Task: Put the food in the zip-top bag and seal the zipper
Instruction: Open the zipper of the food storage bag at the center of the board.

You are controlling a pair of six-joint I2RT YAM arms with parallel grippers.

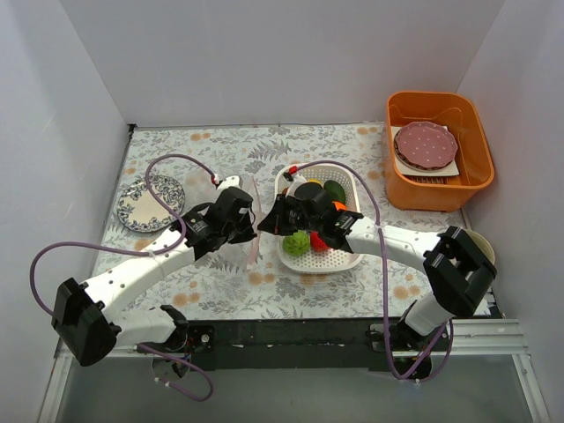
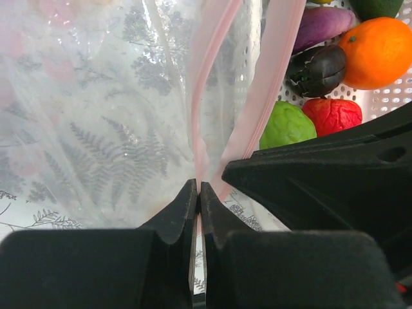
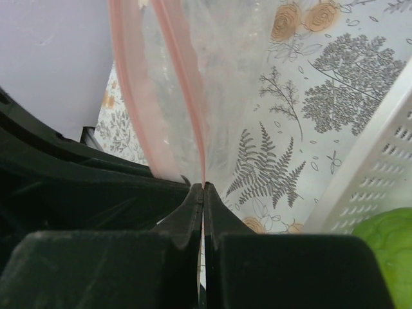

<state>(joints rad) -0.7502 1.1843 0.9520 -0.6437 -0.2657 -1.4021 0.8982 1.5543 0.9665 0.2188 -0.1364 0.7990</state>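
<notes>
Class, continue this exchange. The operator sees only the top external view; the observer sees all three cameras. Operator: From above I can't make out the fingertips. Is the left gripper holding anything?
Observer: Yes. In its wrist view the left gripper is shut on one pink strip of the zipper.
Operator: And the right one?
Observer: The right gripper is also shut on a pink strip, as its own wrist view shows.
Operator: Is it sealed?
Observer: No. In both wrist views the zipper's two strips run apart beyond the grippers.
</notes>
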